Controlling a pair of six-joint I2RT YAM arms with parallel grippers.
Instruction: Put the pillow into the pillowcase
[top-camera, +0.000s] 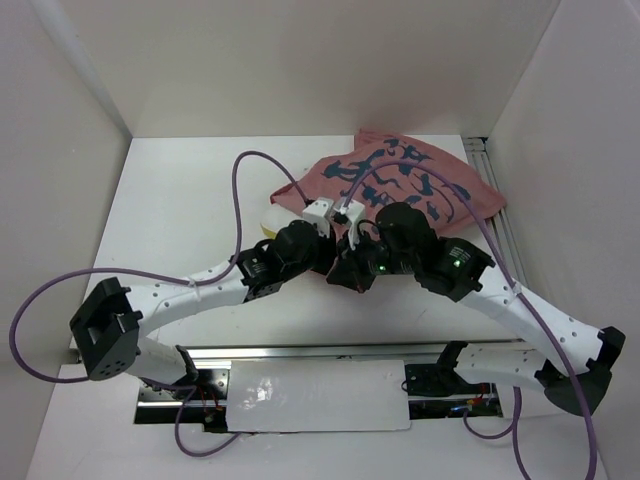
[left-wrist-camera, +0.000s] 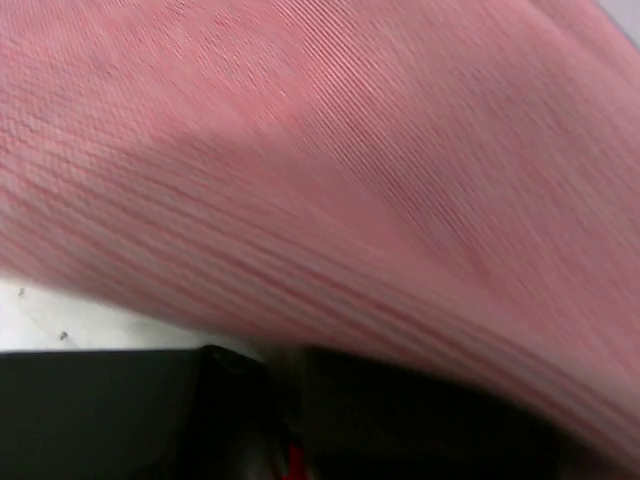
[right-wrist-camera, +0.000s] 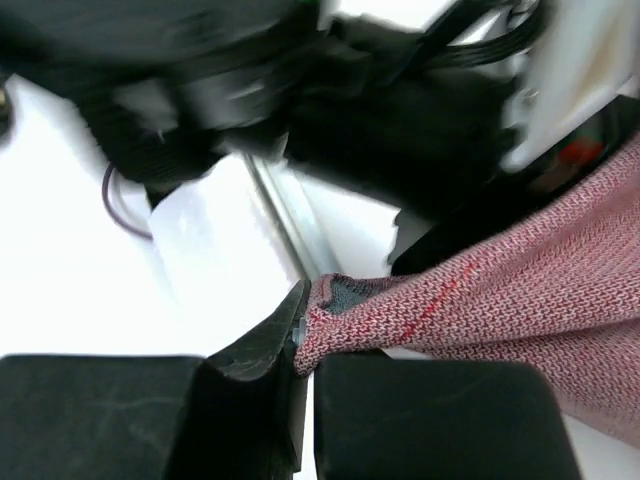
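The pillowcase (top-camera: 410, 180) lies at the back right, faded pink-red side with dark blue marks facing up. Only a pale yellow edge of the pillow (top-camera: 272, 222) shows to its left; the rest is hidden by cloth and arms. Both grippers meet at the pillowcase's near edge. My right gripper (right-wrist-camera: 308, 355) is shut on a corner of the pillowcase (right-wrist-camera: 480, 300); from above the right gripper (top-camera: 350, 272) is mostly hidden. My left gripper (top-camera: 338, 232) is against the cloth. In the blurred left wrist view the pillowcase (left-wrist-camera: 330, 160) fills the frame, and the left gripper (left-wrist-camera: 285, 400) looks shut with no cloth between its fingers.
White walls enclose the table (top-camera: 190, 200) on three sides. A metal rail (top-camera: 500, 200) runs along the right edge, another rail (right-wrist-camera: 285, 225) along the near edge with a white sheet (top-camera: 310, 395) below it. Purple cables (top-camera: 250, 165) loop above the arms.
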